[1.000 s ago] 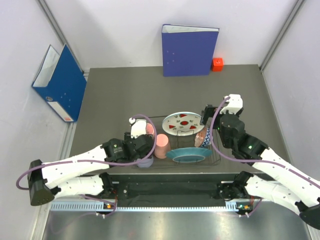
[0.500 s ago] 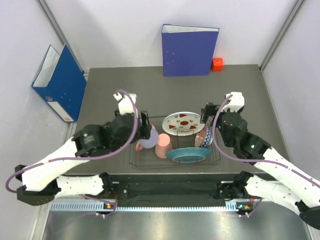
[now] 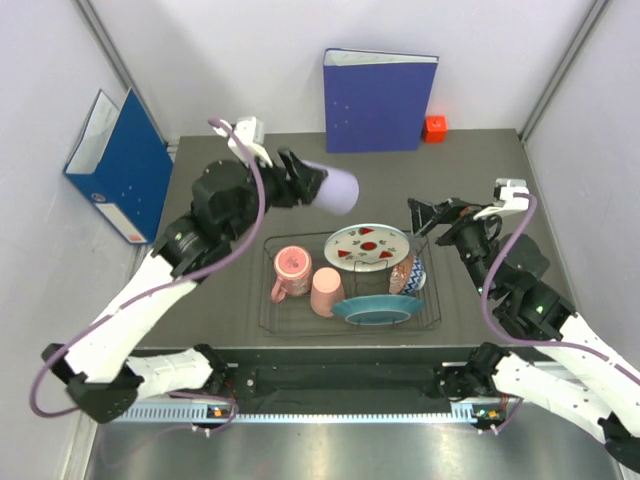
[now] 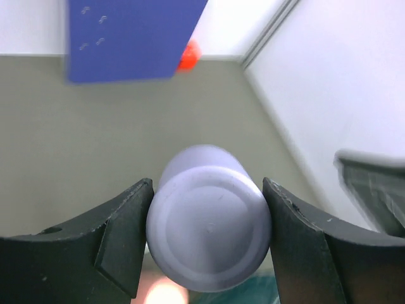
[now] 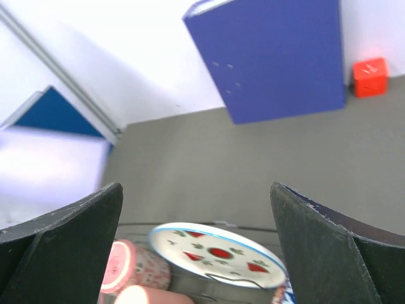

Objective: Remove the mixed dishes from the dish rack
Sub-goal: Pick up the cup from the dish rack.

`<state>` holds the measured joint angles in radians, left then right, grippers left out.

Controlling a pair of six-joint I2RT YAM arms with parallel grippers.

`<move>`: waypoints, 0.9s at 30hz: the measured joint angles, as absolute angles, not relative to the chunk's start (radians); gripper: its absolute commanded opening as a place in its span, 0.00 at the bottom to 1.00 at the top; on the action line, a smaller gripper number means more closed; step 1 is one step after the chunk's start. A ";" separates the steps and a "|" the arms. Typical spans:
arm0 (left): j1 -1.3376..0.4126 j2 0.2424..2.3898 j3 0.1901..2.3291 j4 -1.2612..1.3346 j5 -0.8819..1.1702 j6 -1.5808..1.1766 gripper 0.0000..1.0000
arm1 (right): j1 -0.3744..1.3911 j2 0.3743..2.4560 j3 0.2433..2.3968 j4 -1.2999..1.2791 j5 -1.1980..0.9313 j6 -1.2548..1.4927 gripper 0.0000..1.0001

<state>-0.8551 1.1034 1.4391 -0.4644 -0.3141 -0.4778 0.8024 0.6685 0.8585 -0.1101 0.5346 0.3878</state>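
Over on the left side, the left gripper (image 3: 306,182) is holding the lavender cup (image 4: 209,229) in the air. Its two fingers (image 4: 120,237) are standing fairly wide apart and pressing on opposite sides of the cup's body. The cup is lying sideways, with its flat base facing the wrist camera. From above, it is hanging clear of the dish rack (image 3: 263,285), over the bare table (image 3: 220,215) behind the middle of the rack's back edge.

Further right, the rack is sitting on the table with the other dishes inside. One pink cup (image 3: 290,264) is resting at the left end and a second pink cup (image 3: 325,292) is just beside it. The white plate with red watermelon marks (image 3: 367,246) is leaning along the back. The teal plate (image 3: 378,309) is lying along the front, and the small patterned bowl (image 3: 410,272) is tucked at the right end.

At the far right, the right gripper (image 3: 428,222) is hovering above the rack's right back corner. Its fingers (image 5: 63,237) are spreading fully apart — gripping nothing, touching nothing — with the watermelon plate showing between them in the wrist view.
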 measured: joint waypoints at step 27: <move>-0.517 1.569 1.216 0.752 0.648 -1.203 0.00 | 0.621 0.824 0.853 0.157 0.127 0.478 0.59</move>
